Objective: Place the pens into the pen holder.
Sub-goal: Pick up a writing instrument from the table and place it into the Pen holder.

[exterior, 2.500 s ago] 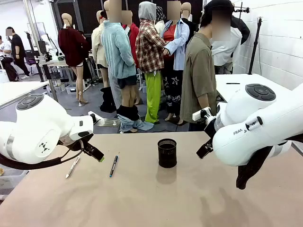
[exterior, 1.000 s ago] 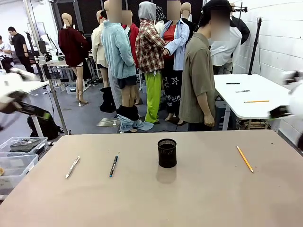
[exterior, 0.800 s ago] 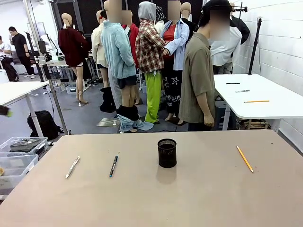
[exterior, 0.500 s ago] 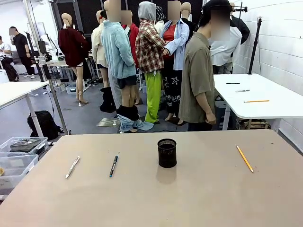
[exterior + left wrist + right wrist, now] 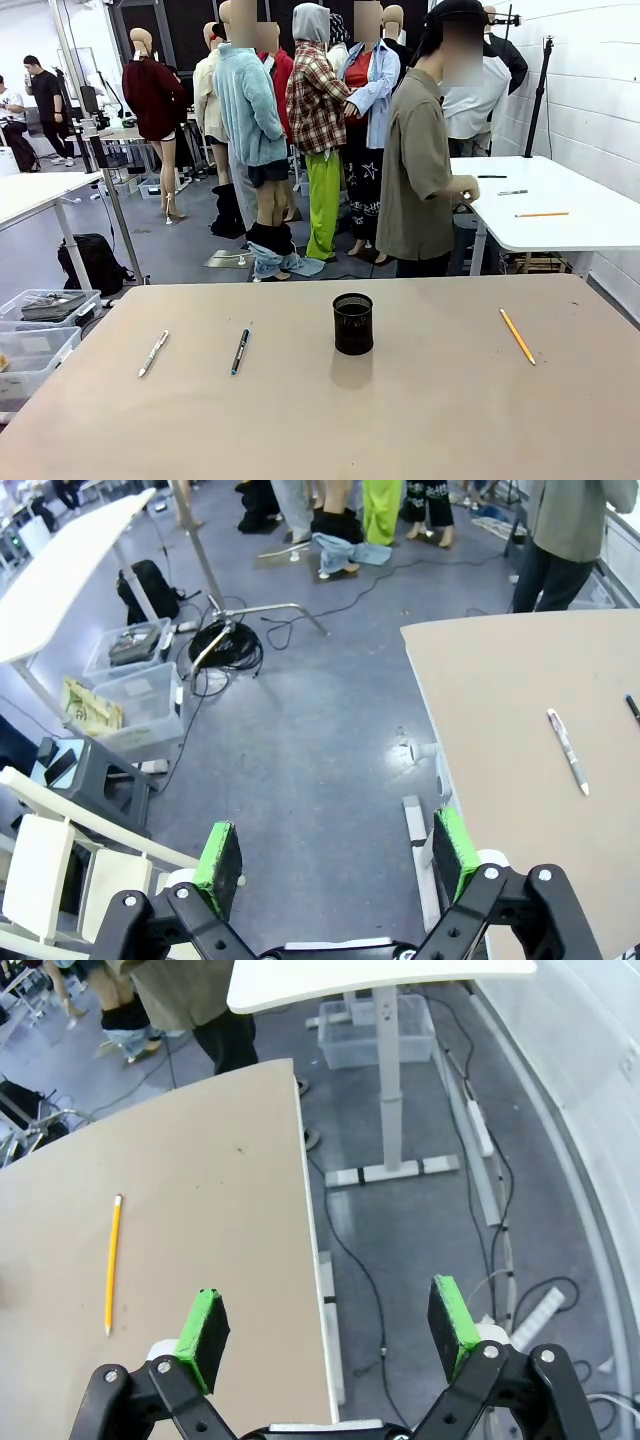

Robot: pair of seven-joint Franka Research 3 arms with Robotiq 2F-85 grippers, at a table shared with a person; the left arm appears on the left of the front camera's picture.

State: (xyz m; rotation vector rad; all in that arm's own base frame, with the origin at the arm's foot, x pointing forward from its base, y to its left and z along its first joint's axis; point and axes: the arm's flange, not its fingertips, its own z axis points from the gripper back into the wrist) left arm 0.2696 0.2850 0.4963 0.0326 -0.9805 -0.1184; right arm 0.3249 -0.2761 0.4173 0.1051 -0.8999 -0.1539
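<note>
The black mesh pen holder (image 5: pixel 353 323) stands upright near the middle of the tan table (image 5: pixel 320 430). A white pen (image 5: pixel 153 353) and a dark pen with a bluish barrel (image 5: pixel 240 351) lie to its left, and an orange pencil (image 5: pixel 517 336) lies to its right. My left gripper (image 5: pixel 333 851) is open over the floor beside the table's left edge, with the white pen (image 5: pixel 567 751) off to its side. My right gripper (image 5: pixel 328 1328) is open past the table's right edge, the orange pencil (image 5: pixel 112 1262) lying on the table nearby.
A person in an olive shirt (image 5: pixel 420 170) stands beyond the far edge, hand at a white side table (image 5: pixel 545 205). Clear plastic bins (image 5: pixel 35 325) sit on the floor at the left. Cables and a white table leg (image 5: pixel 391 1090) are on the floor at the right.
Both arms have swung away from over the table and out of the front view. The pens, pencil and holder have not moved. The person's hand has risen to the side table.
</note>
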